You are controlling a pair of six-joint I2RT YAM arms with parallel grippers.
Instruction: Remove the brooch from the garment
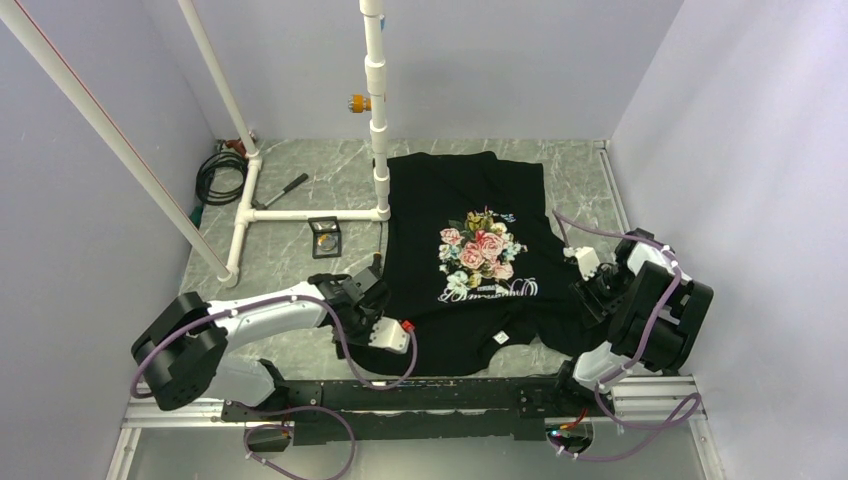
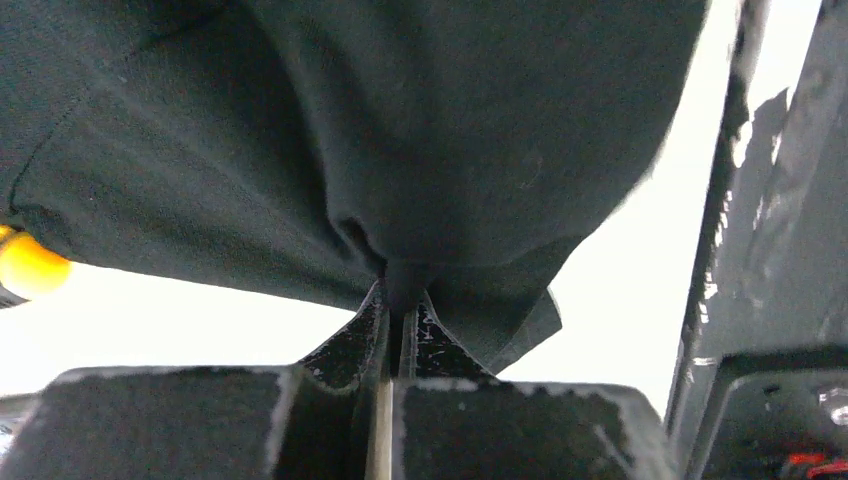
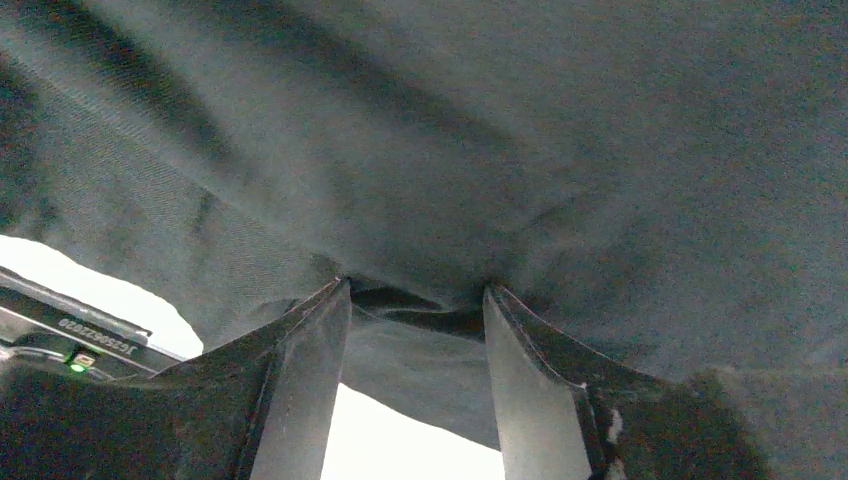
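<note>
Brooch: not identified; that pale speck by the near neckline is a square label. Black rose-print cotton T-shirt (image 1: 440, 180) lies mid-table, toward the right edge. My left gripper (image 2: 400, 300) pinches its cloth. My right gripper (image 3: 415, 300) stands wide around a fold. Risk: pulling bunches the fabric and buries the pin.

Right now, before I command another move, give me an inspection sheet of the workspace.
Surface: marbled grey table.
Job's things: black garment spread print-up; brooch not identified, the small pale spot at the neckline is a label.
Clutter: coiled black cable, hand tool, small framed square.
Grippers: left gripper shut on a garment fold; right gripper open, fabric across its tips.
Cables: purple cables looped on both arms.
Surroundings: white pipe frame, plain walls.
</note>
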